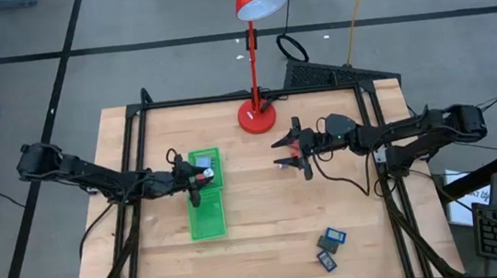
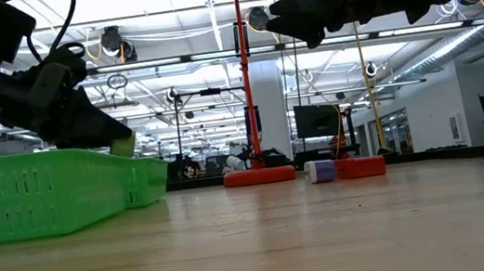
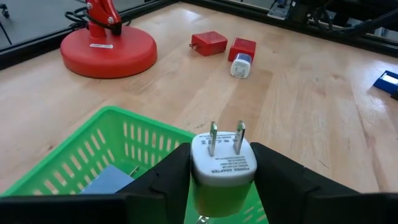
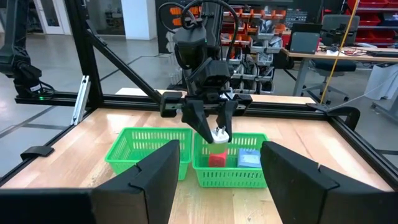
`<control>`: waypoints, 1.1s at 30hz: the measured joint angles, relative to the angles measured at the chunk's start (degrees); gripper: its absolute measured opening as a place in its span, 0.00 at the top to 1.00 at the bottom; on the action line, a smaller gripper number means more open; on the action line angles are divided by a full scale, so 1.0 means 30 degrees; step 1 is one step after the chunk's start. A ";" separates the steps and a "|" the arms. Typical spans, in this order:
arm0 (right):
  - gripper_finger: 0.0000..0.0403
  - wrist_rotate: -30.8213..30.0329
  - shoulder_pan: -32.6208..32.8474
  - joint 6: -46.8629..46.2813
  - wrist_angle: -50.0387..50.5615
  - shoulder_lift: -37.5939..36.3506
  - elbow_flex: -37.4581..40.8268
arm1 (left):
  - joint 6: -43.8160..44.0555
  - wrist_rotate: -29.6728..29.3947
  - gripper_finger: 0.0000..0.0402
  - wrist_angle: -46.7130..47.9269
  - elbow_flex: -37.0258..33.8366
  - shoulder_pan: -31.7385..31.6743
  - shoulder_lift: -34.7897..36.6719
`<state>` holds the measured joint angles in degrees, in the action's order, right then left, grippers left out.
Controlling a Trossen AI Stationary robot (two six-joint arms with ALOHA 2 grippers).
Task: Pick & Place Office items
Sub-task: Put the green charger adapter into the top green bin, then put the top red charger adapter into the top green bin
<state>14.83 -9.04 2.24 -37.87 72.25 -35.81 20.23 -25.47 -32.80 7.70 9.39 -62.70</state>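
Note:
A white plug adapter (image 3: 222, 168) with two metal prongs sits between the fingers of my left gripper (image 1: 195, 177), above the far compartment of the green tray (image 1: 207, 208). A red piece (image 4: 216, 160) and a blue piece (image 4: 249, 158) lie in that compartment. Two red blocks (image 3: 209, 43) (image 3: 242, 48) and a whitish-blue bit (image 3: 240, 65) lie on the table near the lamp. My right gripper (image 1: 289, 150) hovers open above them with nothing between its fingers. Three dark and blue rectangles (image 1: 333, 236) (image 1: 327, 260) lie near the front right. My left gripper pinches the adapter's white body by two opposite sides (image 3: 198, 171) between its two fingers. The fingers come from the table's left, slanting a little downward. The prongs (image 3: 225, 138) point upward. The adapter is lifted clear, over the tray.
The red desk lamp's round base (image 1: 256, 117) stands at the far middle of the table, its pole rising between the two arms. A black frame (image 1: 226, 98) runs along the table's edges. Bare wood lies between the tray and the dark rectangles.

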 joint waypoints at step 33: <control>0.47 -0.0539 -0.0653 0.1915 0.5188 0.0000 0.0007 | -0.0939 -0.0012 0.43 -0.4804 0.0007 0.0000 0.0011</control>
<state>13.21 -11.00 7.99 -22.30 72.25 -35.79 17.41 -25.51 -47.21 7.73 9.39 -62.66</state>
